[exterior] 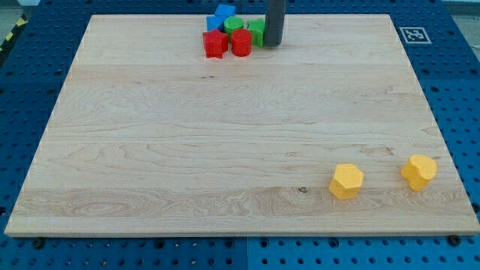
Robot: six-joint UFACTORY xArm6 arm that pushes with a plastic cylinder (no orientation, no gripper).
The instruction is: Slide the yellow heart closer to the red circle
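Observation:
The yellow heart (pixel 418 172) lies near the view's bottom right corner of the wooden board (pixel 187 135). The red circle (pixel 241 43) sits in a tight cluster of blocks at the view's top centre. My tip (pixel 272 44) stands at the right side of that cluster, next to a green block (pixel 256 31) and a short way right of the red circle. The tip is far from the yellow heart, which lies well below and to its right.
A yellow hexagon (pixel 346 181) lies left of the heart. In the cluster are a red star-like block (pixel 214 43), a blue block (pixel 222 15) and a second green block (pixel 235 25). A marker tag (pixel 413 34) sits at the board's top right.

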